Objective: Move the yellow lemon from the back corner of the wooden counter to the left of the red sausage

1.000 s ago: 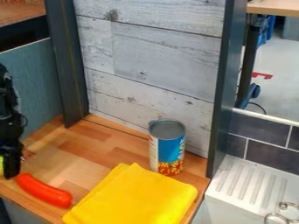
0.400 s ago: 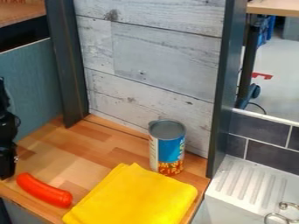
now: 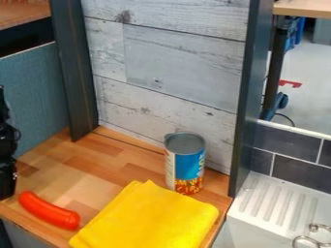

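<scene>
- the black two-finger gripper [image 3: 7, 190] is seen at the left edge of the view, low, just above the wooden counter [image 3: 90, 160]; whether it is opened or closed cannot be told.
- the curved orange-red toy sausage [image 3: 48, 210] is placed on the counter, near its front edge, just to the right of the gripper and slightly lower in the view; a small gap is seen between them.
- the long axis of the sausage is directed from upper left to lower right, so its upper-left end is the one turned to the gripper.
- by its lower-right end the folded yellow cloth [image 3: 148, 218] is nearly reached.
- behind the cloth, the food can [image 3: 186, 164] is stood upright, well apart from the gripper.
</scene>
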